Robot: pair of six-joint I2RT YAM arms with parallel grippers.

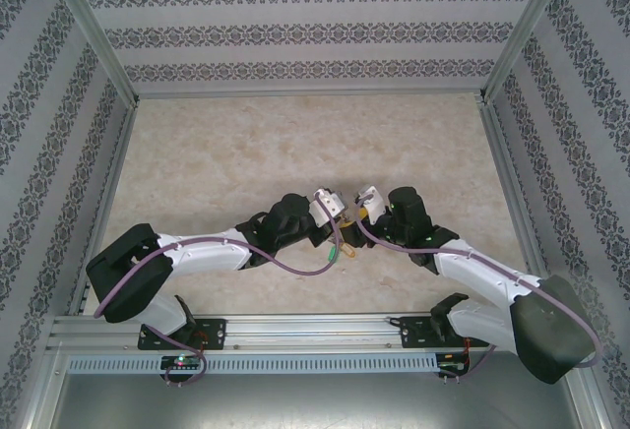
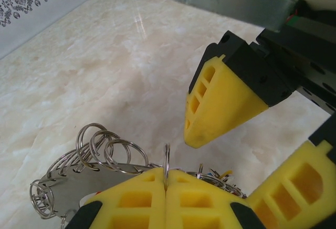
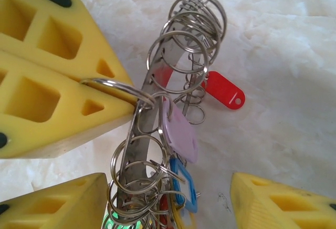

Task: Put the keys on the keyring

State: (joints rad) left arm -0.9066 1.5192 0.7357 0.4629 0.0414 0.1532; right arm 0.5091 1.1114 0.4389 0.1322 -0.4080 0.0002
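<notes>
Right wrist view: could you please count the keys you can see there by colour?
Red key: 1
Lilac key: 1
Blue key: 1
Yellow key: 1
Green key: 1
Total: 5
Other red glimpses behind the keyring are unclear.

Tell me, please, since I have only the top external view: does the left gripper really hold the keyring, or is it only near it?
Observer: It holds it. In the left wrist view the left gripper is shut on one small loop at the rim of the keyring.
Operator: And is the right gripper closed on anything?
Observer: No. In the right wrist view the right gripper is open, with one finger on each side of the keyring.
Operator: Which keys can you see at the ring?
Observer: A red key, a lilac key and a blue key are at its loops.
</notes>
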